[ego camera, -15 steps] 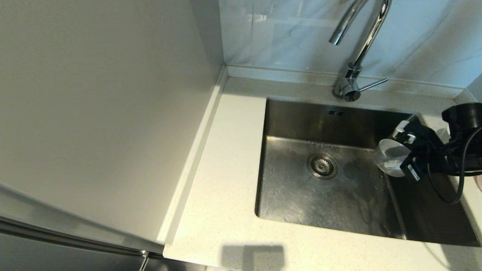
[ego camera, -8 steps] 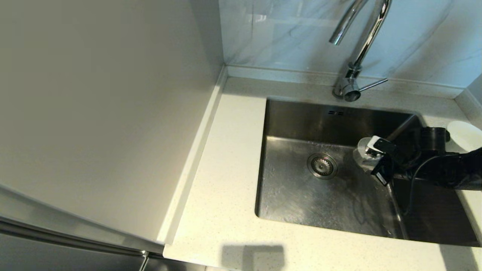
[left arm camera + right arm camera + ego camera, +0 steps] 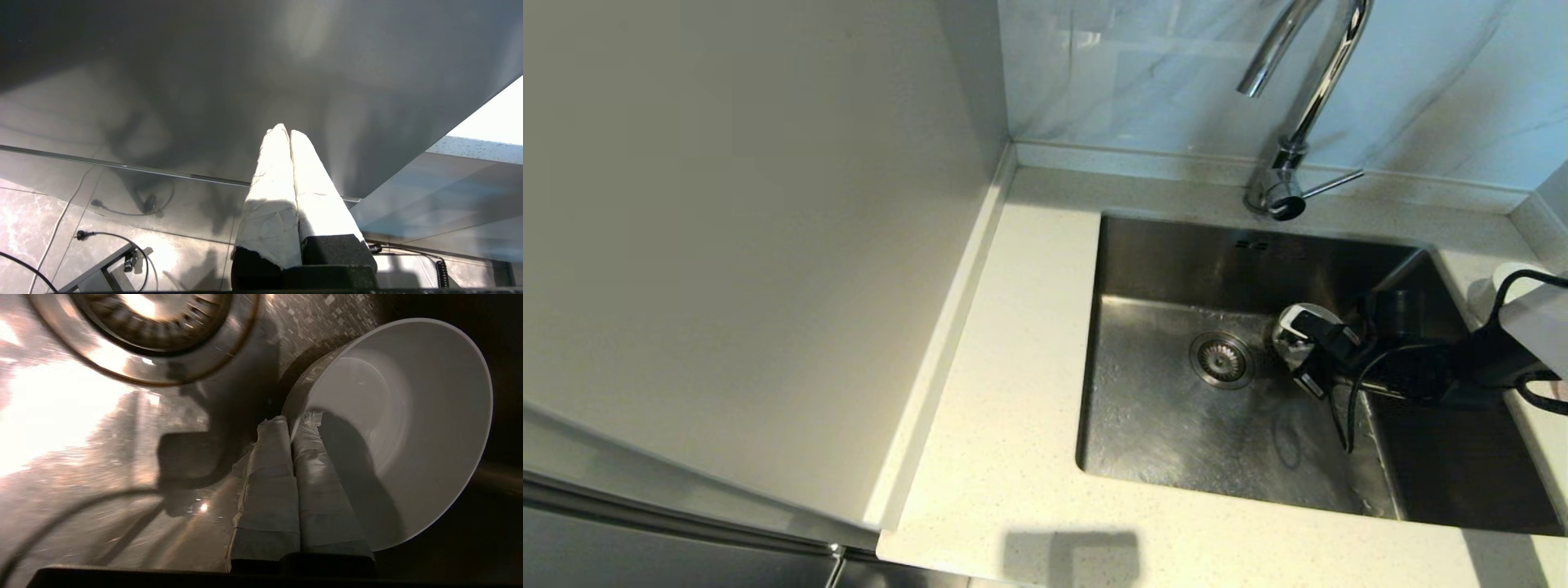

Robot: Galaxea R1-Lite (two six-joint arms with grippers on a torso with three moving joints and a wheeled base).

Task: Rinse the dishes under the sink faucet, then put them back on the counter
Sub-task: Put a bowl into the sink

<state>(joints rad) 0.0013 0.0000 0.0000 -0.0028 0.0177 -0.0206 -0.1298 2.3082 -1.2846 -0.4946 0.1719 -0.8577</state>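
My right gripper [image 3: 1305, 347] is shut on the rim of the light grey bowl [image 3: 1286, 329], one finger inside it and one outside. It holds the bowl tilted low in the steel sink [image 3: 1176, 425], just right of the drain strainer [image 3: 1222, 359]. The right wrist view shows the bowl [image 3: 408, 428] pinched by that gripper [image 3: 291, 422], its opening facing the camera, beside the strainer [image 3: 155, 318]. The chrome faucet [image 3: 1307, 98] arches above the sink's back edge; no water shows. A white bowl [image 3: 1485, 294] sits on the counter [image 3: 1013, 367] at right, partly behind my arm. My left gripper [image 3: 286, 131] is shut and empty, below the counter.
The faucet lever [image 3: 1331, 184] points right from the tap base. A tall grey panel [image 3: 727, 245] borders the counter on the left. A pale pink sliver [image 3: 1558, 390] shows at the right edge under my arm. My arm's black cable [image 3: 1343, 408] hangs over the sink.
The right gripper has carried the bowl from the sink's right rim leftward and down into the basin, close to the drain. The white bowl on the counter is now partly covered by the arm.
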